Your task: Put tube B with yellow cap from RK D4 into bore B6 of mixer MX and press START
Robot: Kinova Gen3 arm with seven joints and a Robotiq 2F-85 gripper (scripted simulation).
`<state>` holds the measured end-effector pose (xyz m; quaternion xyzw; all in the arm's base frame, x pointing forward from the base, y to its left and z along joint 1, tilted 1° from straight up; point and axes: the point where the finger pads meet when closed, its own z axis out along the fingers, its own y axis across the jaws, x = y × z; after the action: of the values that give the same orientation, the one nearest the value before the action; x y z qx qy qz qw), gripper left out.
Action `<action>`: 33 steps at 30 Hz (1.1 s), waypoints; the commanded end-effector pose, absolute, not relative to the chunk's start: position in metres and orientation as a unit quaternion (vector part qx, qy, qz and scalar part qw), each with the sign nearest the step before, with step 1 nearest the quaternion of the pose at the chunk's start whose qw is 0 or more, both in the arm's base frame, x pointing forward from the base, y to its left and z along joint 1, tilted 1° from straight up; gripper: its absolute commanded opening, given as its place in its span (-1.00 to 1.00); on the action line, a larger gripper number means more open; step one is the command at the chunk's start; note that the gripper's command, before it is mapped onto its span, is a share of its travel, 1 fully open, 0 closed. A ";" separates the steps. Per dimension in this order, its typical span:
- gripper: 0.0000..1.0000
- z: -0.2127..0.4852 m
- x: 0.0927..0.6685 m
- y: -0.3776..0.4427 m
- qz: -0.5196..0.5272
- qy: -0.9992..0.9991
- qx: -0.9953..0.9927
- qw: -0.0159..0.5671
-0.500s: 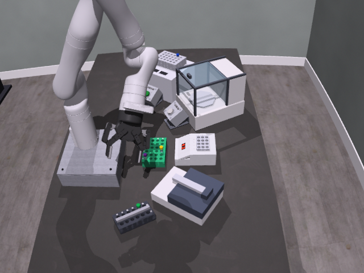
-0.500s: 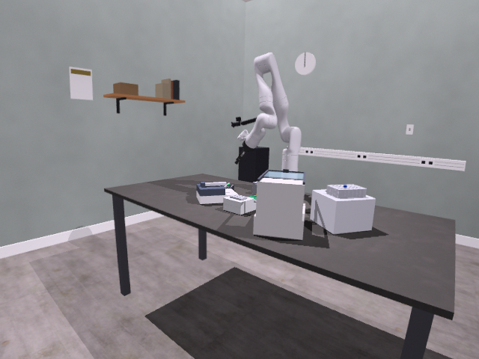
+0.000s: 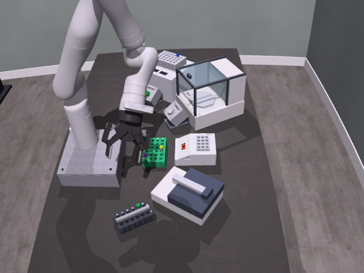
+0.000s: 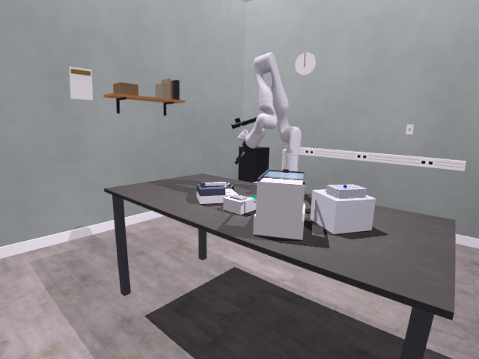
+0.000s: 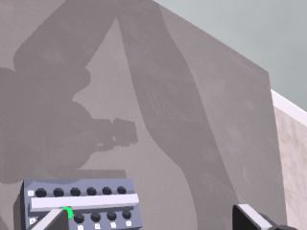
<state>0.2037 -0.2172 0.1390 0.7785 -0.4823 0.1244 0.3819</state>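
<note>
Above bench, pincer (image 3: 125, 151) (image 4: 236, 162) (image 5: 153, 222) open w/ nothing gripped.

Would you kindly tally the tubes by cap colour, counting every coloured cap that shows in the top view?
Tubes with a yellow plastic-looking round cap: 1
Tubes with a purple round cap: 1
Tubes with a green round cap: 1
Tubes with a blue round cap: 1
Total: 4
</note>
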 end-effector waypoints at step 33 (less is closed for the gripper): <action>-0.17 0.154 0.215 -0.185 0.114 -0.604 0.708 0.347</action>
<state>0.2143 -0.1860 0.1532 0.7119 -0.5986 0.1137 0.3492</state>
